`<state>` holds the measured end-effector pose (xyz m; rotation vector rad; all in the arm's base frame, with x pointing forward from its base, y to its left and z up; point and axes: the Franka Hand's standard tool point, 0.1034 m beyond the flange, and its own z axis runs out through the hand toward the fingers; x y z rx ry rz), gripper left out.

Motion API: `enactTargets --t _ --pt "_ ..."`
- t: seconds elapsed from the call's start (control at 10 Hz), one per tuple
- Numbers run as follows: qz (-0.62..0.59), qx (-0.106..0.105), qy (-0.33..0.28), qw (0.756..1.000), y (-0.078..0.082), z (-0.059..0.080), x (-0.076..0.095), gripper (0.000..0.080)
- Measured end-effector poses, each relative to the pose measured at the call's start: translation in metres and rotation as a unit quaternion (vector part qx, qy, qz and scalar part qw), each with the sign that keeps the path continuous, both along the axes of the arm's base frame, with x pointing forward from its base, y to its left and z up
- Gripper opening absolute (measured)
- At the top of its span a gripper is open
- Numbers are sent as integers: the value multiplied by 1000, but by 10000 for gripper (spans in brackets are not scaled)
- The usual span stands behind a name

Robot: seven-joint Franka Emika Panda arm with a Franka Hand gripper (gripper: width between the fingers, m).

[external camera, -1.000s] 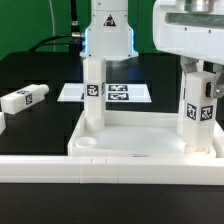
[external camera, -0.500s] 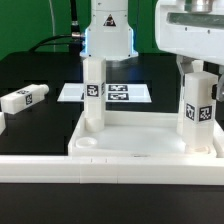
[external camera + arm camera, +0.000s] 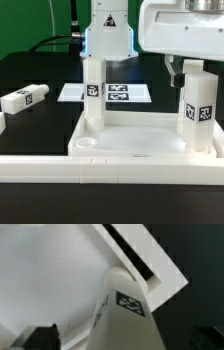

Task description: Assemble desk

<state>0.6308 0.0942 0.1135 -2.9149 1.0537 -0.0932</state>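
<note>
The white desk top [image 3: 140,150] lies on the black table with its raised rim up. One white leg [image 3: 93,95] stands upright in its back corner on the exterior view's left. A second leg [image 3: 199,110] stands upright in the corner on the exterior view's right. A third leg [image 3: 22,99] lies loose on the table at the exterior view's far left. My gripper [image 3: 193,68] hovers at the top of the second leg, open. In the wrist view the tagged leg [image 3: 125,308] runs between my dark fingers [image 3: 40,336] with gaps, over the desk top [image 3: 50,274].
The marker board [image 3: 118,93] lies flat behind the desk top, in front of the robot base [image 3: 108,40]. A long white border rail [image 3: 60,166] runs across the table in front of the desk top.
My gripper has opened at the second leg's top. The leg stays upright in its socket. Nothing else moved.
</note>
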Motion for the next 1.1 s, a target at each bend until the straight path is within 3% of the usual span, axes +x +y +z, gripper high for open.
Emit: enactTargets --t 0.4,0.8,1.1 --pt "149 -15 -2 989 -2 0 0 649" --pt "318 -29 -6 948 -3 0 1 649" --pt "411 -51 0 910 -6 1 2 649"
